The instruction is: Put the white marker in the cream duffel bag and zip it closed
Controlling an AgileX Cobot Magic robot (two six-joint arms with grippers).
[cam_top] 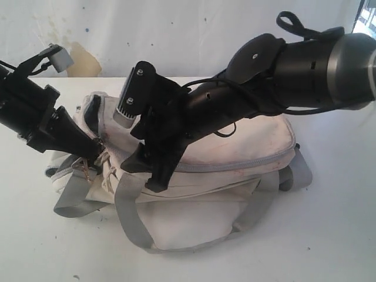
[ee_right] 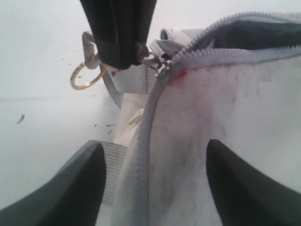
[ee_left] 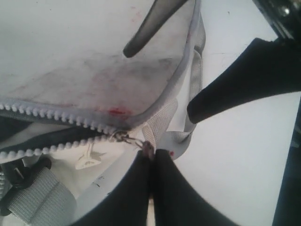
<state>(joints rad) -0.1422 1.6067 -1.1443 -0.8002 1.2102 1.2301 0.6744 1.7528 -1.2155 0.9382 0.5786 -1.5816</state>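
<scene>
The cream duffel bag (cam_top: 235, 147) lies on the white table with faint pink stains on its top panel (ee_right: 221, 103). My left gripper (cam_top: 97, 154) is at the bag's left end, shut on the small metal zipper pull (ee_left: 146, 147) next to the slider (ee_left: 121, 136). Beyond the slider the zipper teeth (ee_left: 42, 114) stand apart and dark lining (ee_right: 256, 35) shows. My right gripper (cam_top: 144, 173) hovers open over the bag's top panel, its fingers (ee_right: 75, 188) spread to either side of the grey zipper seam. The white marker is out of view.
A gold ring (ee_right: 87, 77) hangs by the left gripper's tip. Grey webbing straps (cam_top: 132, 217) loop off the bag's front onto the table (cam_top: 329, 235). The right arm (cam_top: 294, 64) reaches across above the bag. A white wall stands behind.
</scene>
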